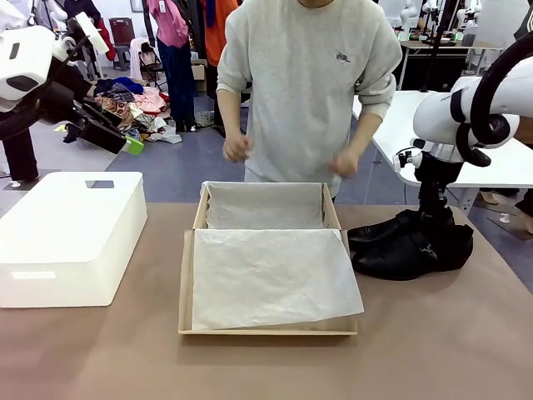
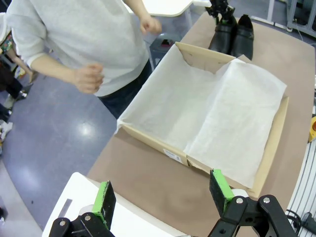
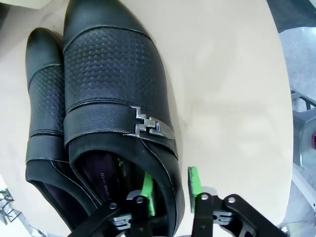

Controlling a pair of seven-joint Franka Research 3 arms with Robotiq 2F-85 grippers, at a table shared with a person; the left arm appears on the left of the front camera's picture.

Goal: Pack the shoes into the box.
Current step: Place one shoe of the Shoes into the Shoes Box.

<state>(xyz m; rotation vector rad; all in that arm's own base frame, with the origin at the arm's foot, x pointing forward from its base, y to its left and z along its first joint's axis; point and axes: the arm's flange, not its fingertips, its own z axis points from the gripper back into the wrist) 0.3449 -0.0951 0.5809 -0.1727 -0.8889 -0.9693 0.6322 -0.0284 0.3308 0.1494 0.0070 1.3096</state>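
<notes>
I judge this the opening step, the pick-up: the shoes (image 1: 408, 246) lie side by side on the table (image 1: 250, 367), just beside the box (image 1: 185, 283) at its 3 o'clock, neither packed yet; my right claw (image 3: 169, 175) straddles the collar of one shoe, one green pad inside, one outside, though whether they pinch the leather I cannot tell; my left claw (image 2: 162, 190) hangs released, jaws wide, raised above the white plastic box (image 1: 71, 233) at 9 o'clock; the next move calls for a firm bite, a lift clear of the cardboard rim and a carry toward 9 o'clock onto the tissue paper (image 1: 275, 275), which could rumple; the tabletop is plain brown and matte; the person (image 1: 304, 83) stands at 12 o'clock, hands off the table; beyond, a blue-grey floor, heaped clothes and white tables.
</notes>
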